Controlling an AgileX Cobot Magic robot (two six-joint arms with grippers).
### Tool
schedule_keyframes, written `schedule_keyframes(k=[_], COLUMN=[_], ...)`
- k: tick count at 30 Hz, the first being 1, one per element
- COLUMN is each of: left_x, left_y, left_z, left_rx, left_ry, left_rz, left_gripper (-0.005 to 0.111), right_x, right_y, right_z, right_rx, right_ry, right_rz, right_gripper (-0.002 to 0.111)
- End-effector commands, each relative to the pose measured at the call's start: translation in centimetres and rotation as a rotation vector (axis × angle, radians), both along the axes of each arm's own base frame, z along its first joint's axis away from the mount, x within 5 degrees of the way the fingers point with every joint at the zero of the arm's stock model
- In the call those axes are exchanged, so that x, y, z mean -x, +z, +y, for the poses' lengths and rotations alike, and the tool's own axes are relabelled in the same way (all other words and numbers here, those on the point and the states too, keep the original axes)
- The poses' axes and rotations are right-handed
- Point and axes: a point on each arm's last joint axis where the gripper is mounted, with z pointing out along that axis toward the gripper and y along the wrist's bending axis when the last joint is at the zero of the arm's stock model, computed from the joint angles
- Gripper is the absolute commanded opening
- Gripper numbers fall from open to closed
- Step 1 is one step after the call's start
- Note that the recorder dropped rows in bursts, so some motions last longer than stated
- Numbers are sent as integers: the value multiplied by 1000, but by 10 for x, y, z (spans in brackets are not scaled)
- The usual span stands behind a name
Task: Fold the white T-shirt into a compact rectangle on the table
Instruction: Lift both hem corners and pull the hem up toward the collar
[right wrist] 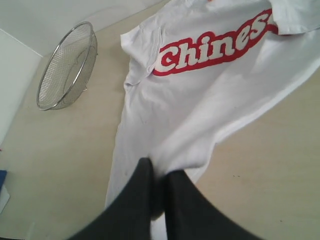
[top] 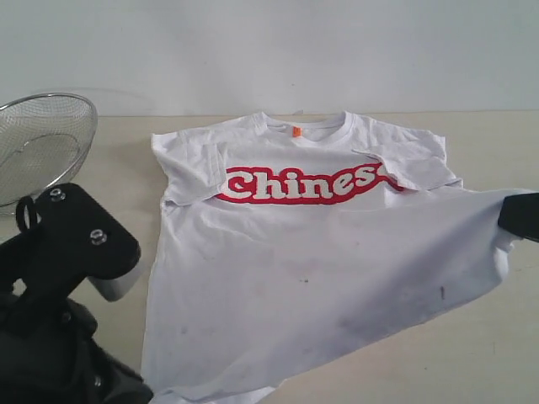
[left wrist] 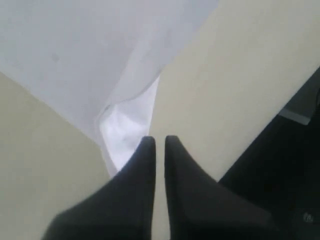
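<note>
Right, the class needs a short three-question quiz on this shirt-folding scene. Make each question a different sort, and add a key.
1. True or false: the white T-shirt lies on the table with its red lettering face down.
2. Where is the wire-mesh basket? A) on top of the shirt B) on the table, apart from the shirt C) held in an end effector
3. Fill in: the ____ end effector is shut on the shirt's fabric, which is stretched out towards it.
Key: 1 false, the lettering faces up. 2 B. 3 the right end effector.
</note>
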Motion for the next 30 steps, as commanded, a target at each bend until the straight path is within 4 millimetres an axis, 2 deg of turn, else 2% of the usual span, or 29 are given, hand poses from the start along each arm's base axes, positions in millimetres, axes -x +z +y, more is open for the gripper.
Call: schedule_keyframes(k=[1,3,7,8,15,23,26,30], left_x=[-6,-9,-14,-15,-24,-35,-30,-20], left_y=[0,-5,-21,-27,-52,-52,-54,-58], left_z=[-9,-12,-18,-20,-25,-22,-22,-23], left_rx=[52,20,-99,-134,-307,-355,-335,-311], left_ry=[-53,-63,-144,-170,-220,-215,-176,-243], left_rz=[-92,-95,-105,-102,-99,-178,-103,4], left_gripper=[11,25,68,73,69,69,69,69], right_x=[0,-1,-2,-2,-2,-3,-3,-4], right_y=[0,0,1,1,2,2,2,2], right_z=[-1,-1,-2,-2,-3,-4,-4,-4], right_rx=[5,11,20,22,27,35,36,36], right_ry=[-12,-15,-23,-23,-33,-38,-37,-42], right_rz=[-14,-20,-33,-35,-45,-55,-56,-53], right_gripper=[0,0,0,0,0,0,0,0])
